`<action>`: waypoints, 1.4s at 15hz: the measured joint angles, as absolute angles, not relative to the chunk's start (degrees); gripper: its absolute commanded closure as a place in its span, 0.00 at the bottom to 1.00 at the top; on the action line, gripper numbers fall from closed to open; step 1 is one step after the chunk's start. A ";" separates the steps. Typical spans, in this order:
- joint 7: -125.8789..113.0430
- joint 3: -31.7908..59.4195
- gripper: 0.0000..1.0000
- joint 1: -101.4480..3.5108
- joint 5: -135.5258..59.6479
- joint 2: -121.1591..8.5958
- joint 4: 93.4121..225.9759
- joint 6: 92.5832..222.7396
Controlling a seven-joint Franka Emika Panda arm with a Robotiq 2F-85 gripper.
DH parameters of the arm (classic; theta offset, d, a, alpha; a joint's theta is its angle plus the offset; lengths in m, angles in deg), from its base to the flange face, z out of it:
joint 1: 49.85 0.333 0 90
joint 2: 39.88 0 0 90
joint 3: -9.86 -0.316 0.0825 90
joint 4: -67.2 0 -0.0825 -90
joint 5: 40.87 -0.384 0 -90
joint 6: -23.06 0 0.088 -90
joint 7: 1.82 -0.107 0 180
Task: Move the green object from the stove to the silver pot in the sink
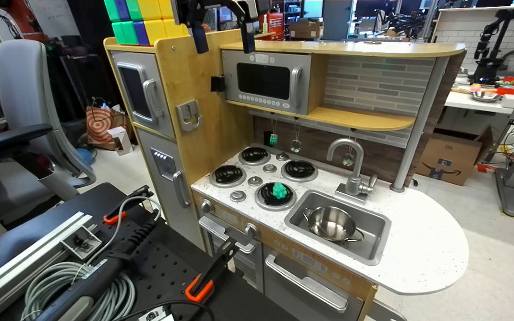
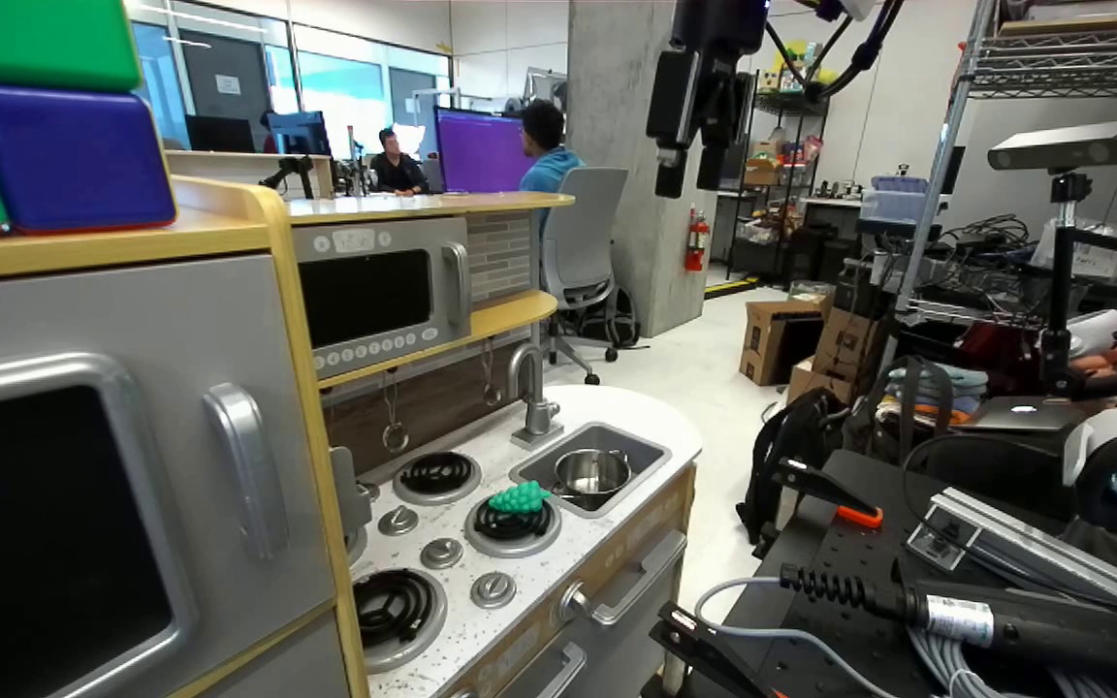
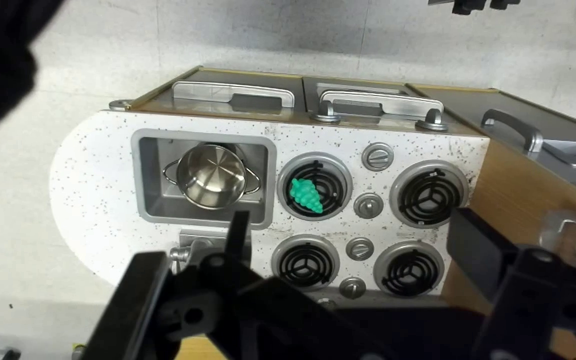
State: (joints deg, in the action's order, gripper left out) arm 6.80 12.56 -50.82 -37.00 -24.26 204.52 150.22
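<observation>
My jaws are spread, a wide gap between them, and hang tips down well above the surface (image 3: 88, 200); in both exterior views they show near the top edge. In my wrist view the surface lies below, white with dark specks and rounded at one end. The green object (image 3: 306, 194), bumpy like a bunch of grapes, lies on the stove (image 3: 365, 227), on the burner (image 3: 335, 187) just beside the sink (image 3: 149, 172). Round knobs (image 3: 368, 205) sit among the four burners. The silver pot (image 3: 211, 176) is inside the sink, mouth upward, a loop handle at each side. Behind the sink the faucet (image 1: 354, 183) rises and curves over.

Past the stove a wooden wall (image 1: 212, 102) bounds the surface, with a grey toy fridge (image 1: 161, 154) on its far side and green, blue and yellow blocks (image 1: 147, 26) stacked on top. A toy microwave (image 1: 263, 81) sits above the back of the surface, next to a wooden shelf (image 1: 359, 117); small things (image 1: 296, 145) dangle underneath, too small for me to make out.

In the room, a black bench (image 1: 172, 272) full of holes stands close by, carrying coiled grey cable (image 1: 121, 292) and orange-handled clamps (image 1: 217, 267). A grey chair (image 1: 29, 93) and a cardboard box (image 1: 444, 158) stand on the pale floor (image 1: 480, 223). In an exterior view I also see two people (image 2: 549, 165) near a purple screen (image 2: 481, 150), a red fire extinguisher (image 2: 696, 244) just beside a concrete pillar (image 2: 617, 155), and a wire rack (image 2: 1082, 73).
</observation>
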 measured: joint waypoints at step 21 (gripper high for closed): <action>44.70 16.67 0.00 -50.21 -40.58 -30.77 203.60 163.62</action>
State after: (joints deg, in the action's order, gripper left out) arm 44.70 16.67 -50.21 -40.58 -30.77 203.60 163.62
